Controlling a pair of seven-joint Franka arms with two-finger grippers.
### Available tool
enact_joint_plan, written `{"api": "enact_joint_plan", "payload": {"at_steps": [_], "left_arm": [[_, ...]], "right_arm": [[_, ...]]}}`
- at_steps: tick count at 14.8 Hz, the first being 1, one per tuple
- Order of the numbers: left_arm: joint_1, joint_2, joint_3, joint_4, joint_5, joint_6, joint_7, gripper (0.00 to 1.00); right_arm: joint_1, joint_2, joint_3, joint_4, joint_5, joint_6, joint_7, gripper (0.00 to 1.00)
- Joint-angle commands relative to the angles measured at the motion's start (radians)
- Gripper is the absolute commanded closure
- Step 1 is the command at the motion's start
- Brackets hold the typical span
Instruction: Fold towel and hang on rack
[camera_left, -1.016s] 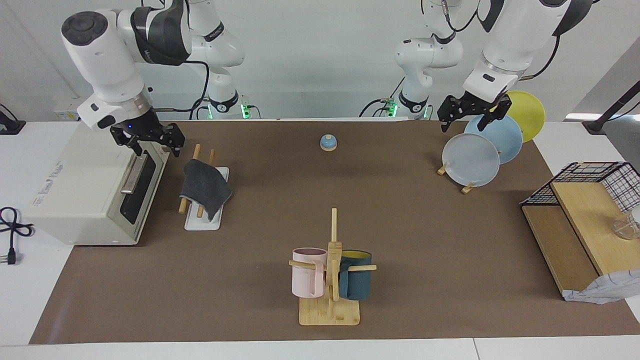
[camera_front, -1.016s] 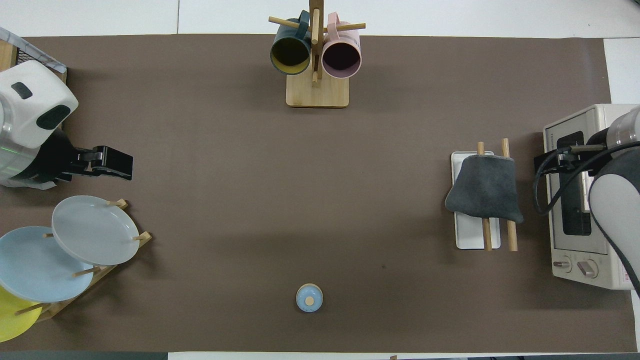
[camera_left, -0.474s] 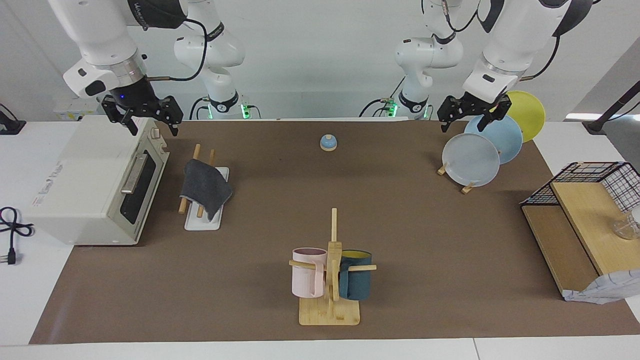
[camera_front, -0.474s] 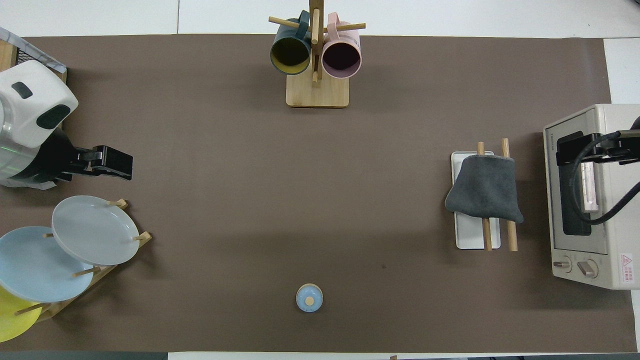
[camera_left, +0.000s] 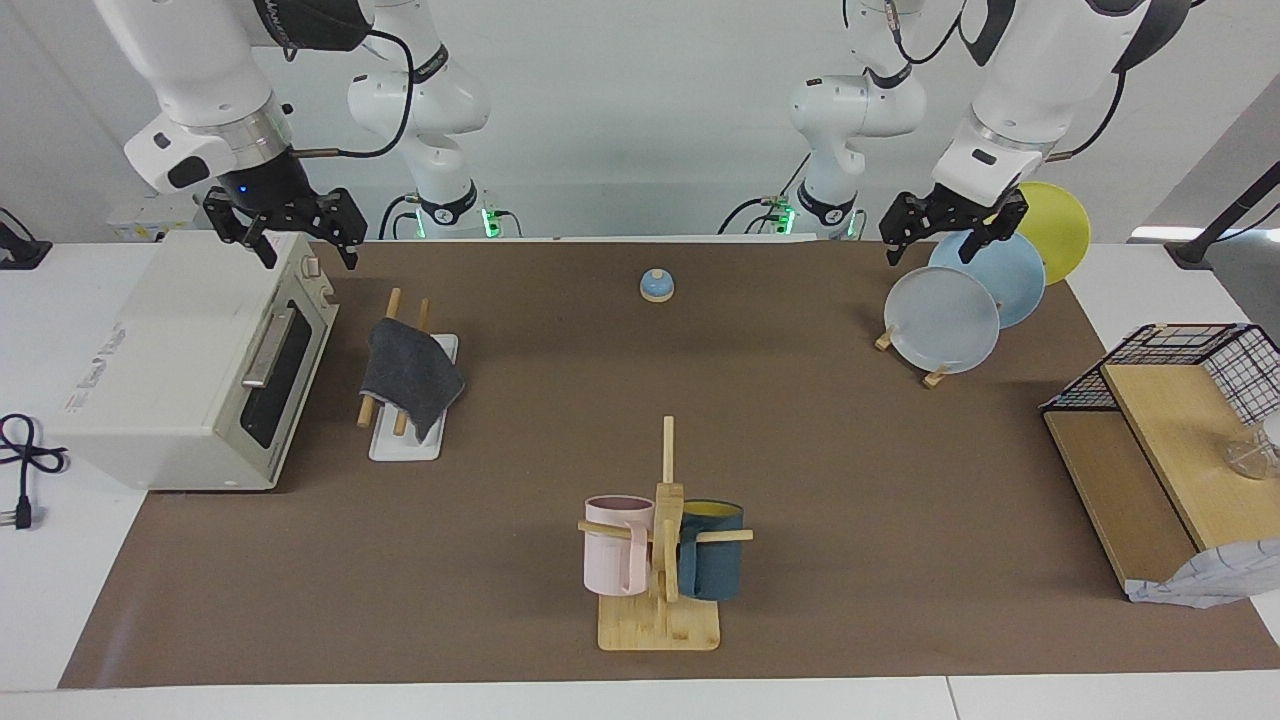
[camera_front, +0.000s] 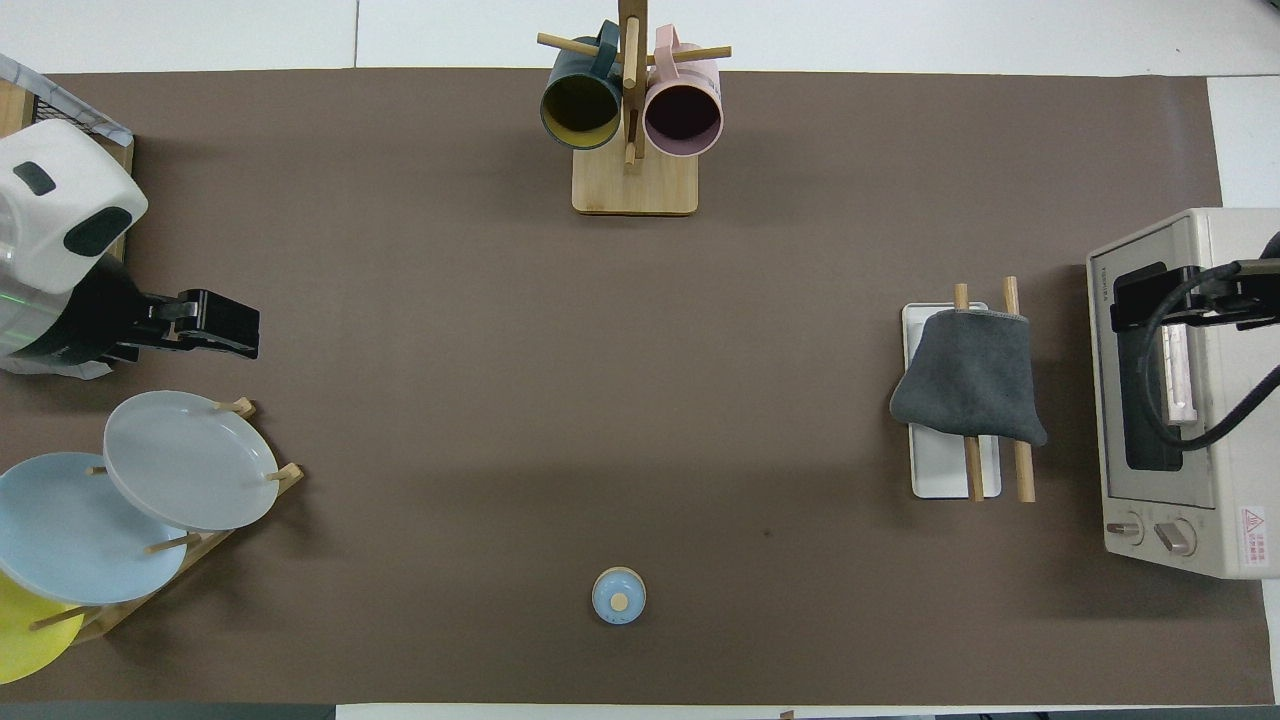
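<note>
While I watch the facing view from its one edge to the other, I read the scene against the rack:

Toaster oven (camera_left: 190, 370): just beside the rack, at the right arm's end of the table.
Right gripper (camera_left: 297, 236): up in the air by the toaster oven's door side; I see its fingers (camera_left: 347, 228) spread wide, holding nothing.
Rack (camera_left: 407, 400): white base flat on the brown mat (camera_left: 800, 420), two wooden rods above it.
Towel (camera_left: 410, 375): folded, dark grey face out, draped across both rods of the rack, one corner hanging toward the base; well apart from both grippers' fingers, touched by neither.
Blue bell (camera_left: 656, 286): nearer to the robots than the rack, toward the table's middle.
Mug tree (camera_left: 662, 560): farther from the robots than the rack, a pink mug and a dark blue mug on it.
Left gripper (camera_left: 945, 233): well apart from the rack, in the air beside the plate stand (camera_left: 935, 375) with its plates, on the side away from the robots; fingers spread, empty.
</note>
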Motion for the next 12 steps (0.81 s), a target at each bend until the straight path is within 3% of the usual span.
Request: {"api": "enact_joint_plan", "payload": {"at_steps": [1,12], "left_arm": [[-0.016,-0.009,0.013,0.002,0.015,-0.018,0.014,0.0],[-0.015,-0.011,0.015,-0.003,0.015,-0.019,0.009,0.0]], "right_arm": [[-0.003,0.004,-0.007,0.001,0.002,-0.025,0.022,0.0],[-0.014,0.004,-0.011,-0.005,0.003,-0.013,0.019,0.0]]}}
